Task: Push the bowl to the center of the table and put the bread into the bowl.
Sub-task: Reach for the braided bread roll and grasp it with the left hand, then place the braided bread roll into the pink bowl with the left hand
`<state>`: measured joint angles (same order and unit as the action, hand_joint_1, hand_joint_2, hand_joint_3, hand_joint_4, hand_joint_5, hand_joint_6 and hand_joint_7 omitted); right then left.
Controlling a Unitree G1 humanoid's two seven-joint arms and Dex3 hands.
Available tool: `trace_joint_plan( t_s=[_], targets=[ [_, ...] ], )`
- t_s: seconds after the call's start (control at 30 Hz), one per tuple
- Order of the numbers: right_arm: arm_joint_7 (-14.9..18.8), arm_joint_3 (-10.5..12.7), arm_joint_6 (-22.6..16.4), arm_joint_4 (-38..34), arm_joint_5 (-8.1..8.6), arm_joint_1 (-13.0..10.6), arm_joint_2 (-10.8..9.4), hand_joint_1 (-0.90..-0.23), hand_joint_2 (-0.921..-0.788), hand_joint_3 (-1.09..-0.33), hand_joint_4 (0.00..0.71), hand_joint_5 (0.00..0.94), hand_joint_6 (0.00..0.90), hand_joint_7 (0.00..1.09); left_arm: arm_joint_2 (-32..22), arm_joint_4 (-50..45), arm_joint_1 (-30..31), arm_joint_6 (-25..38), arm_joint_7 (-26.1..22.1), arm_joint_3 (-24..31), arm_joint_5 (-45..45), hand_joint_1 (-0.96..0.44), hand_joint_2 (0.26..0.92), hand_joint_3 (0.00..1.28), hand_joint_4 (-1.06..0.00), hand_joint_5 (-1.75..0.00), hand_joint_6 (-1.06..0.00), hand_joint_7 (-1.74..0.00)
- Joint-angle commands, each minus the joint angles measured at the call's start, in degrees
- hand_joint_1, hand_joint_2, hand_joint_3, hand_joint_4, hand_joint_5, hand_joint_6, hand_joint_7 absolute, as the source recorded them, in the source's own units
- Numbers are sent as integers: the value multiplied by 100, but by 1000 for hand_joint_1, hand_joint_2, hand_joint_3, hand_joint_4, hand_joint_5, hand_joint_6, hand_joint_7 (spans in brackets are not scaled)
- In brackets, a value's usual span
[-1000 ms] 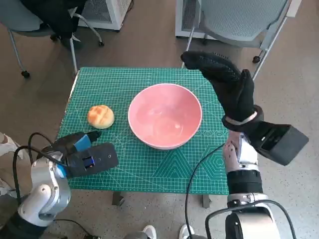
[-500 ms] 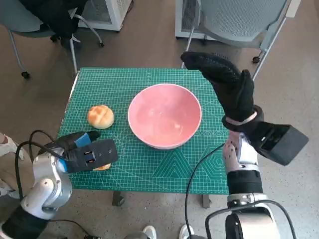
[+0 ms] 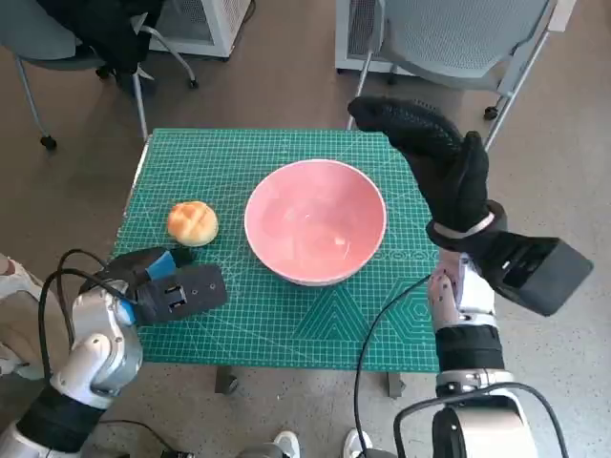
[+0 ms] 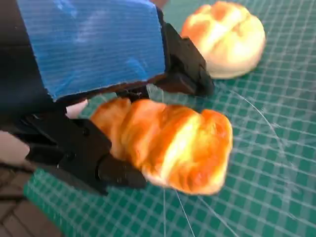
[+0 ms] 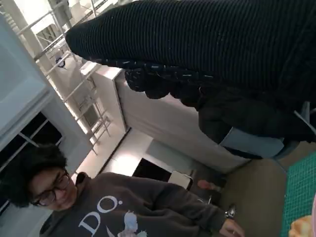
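The pink bowl [image 3: 315, 221] stands in the middle of the green mat. A round bun [image 3: 193, 221] lies to its left. My left hand [image 3: 164, 286] hovers over the mat's near left corner, just short of the bun. In the left wrist view its black fingers [image 4: 74, 153] grip a golden oblong bread [image 4: 173, 143] from both sides, with the round bun [image 4: 227, 39] beyond it. The head view hides this bread under the hand. My right hand [image 3: 437, 157] is raised beside the bowl's right rim, fingers apart and holding nothing.
The green mat [image 3: 239, 162] covers the small table. Chairs stand at the far left [image 3: 57, 48] and far right [image 3: 458, 38]. My right arm's cable [image 3: 382, 324] hangs past the near edge. The right wrist view shows a person in a dark sweatshirt [image 5: 123, 212].
My left arm has shifted forward and slightly down; the bread that peeked out under the hand half a second ago is now hidden. Right hand, bowl and bun have not moved.
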<state>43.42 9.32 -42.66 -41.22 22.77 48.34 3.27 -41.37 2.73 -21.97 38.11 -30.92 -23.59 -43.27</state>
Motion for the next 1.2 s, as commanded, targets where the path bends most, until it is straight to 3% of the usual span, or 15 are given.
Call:
trace_joint_plan(
  t_s=[0.03, 0.17, 0.3, 0.83, 1.2],
  targets=[
    [4, 23, 78, -6, 22, -95, 15, -703, -921, -817, 61, 0, -1, 295, 68, 287, 89, -149, 136, -146, -207, 44, 730, 427, -670, -1360, -633, -1006],
    [7, 26, 88, -11, 25, -87, 21, -703, -921, -818, 61, 0, -1, 295, 95, 345, 96, -213, 175, -140, -298, 13, 638, 628, -607, -1508, -626, -1097],
    [10, 26, 88, -12, 25, -85, 24, -704, -921, -818, 61, 0, -1, 294, 128, 299, 118, -219, 175, -93, -321, 7, 615, 682, -586, -1555, -625, -1113],
    [20, 14, 94, -25, 22, -81, 9, -708, -921, -817, 61, 0, -1, 295, 241, 141, 166, -144, 57, 93, -271, 6, 601, 697, -618, -1533, -615, -1125],
    [49, 20, 135, -32, 45, -69, 24, -710, -921, -816, 61, 0, -1, 295, 125, -732, 309, -28, -294, 372, -283, 4, 646, 587, -658, -1448, -640, -1077]
  ],
)
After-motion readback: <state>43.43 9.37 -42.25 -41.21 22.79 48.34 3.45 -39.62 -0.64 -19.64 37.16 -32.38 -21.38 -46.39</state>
